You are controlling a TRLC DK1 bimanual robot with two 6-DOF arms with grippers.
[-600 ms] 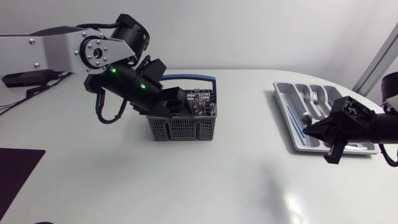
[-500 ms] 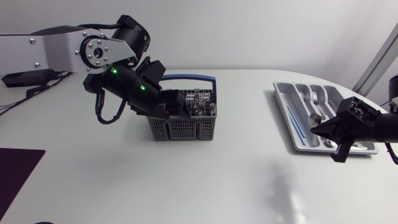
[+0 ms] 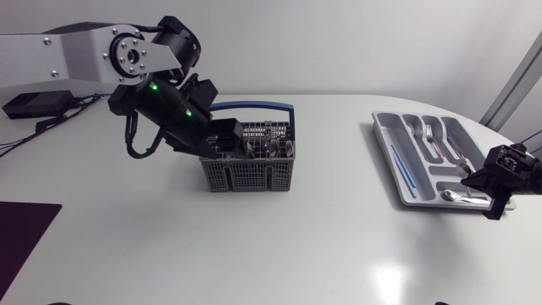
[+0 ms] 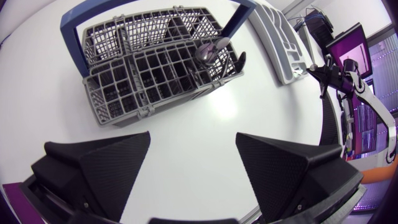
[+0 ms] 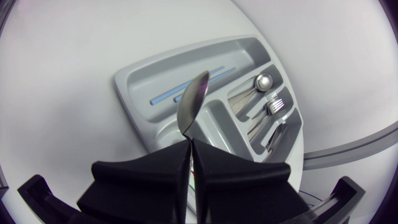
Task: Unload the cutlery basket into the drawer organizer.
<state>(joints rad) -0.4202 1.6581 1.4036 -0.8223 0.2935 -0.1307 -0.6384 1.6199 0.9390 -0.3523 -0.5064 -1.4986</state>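
Item 1. Left arm: enters from the far left, silver link and black joints with green lights, bent down toward the basket.

Item 2. Left gripper [image 3: 227, 141] [image 4: 193, 149]: hangs at the left side of the basket, just above its rim. The fingers are spread wide, and only bare tabletop shows between them in the wrist view.

Item 3. Cutlery basket [image 3: 250, 174] [image 4: 124, 102]: grey mesh, upright on the white table [image 3: 296, 246], left of centre. Its blue handle [image 3: 254, 107] [image 4: 71, 25] is raised over the far side.

Item 4. Remaining cutlery [image 3: 271, 148] [image 4: 211, 50]: a few metal pieces stand in the basket's right-hand cells. One rounded spoon bowl is visible; the others are too small to sort.

Item 5. Drawer organizer [image 3: 381, 135] [image 5: 134, 93]: a pale grey tray on the right of the table, well apart from the basket.
- Long left compartment: two blue sticks [image 3: 402, 165] [image 5: 186, 87].
- Far compartments: a spoon [image 3: 415, 131] [image 5: 261, 81] and a fork [image 3: 432, 135] [image 5: 277, 106], with more metal pieces beside them.

Item 6. Held spoon [image 3: 451, 196] [image 5: 191, 99]: bowl outward, over the organizer's near end. Contact with the tray cannot be told.

Item 7. Right gripper [image 3: 489, 182] [image 5: 189, 142]: at the organizer's near right corner. Its fingers are pressed together on the held spoon's handle.
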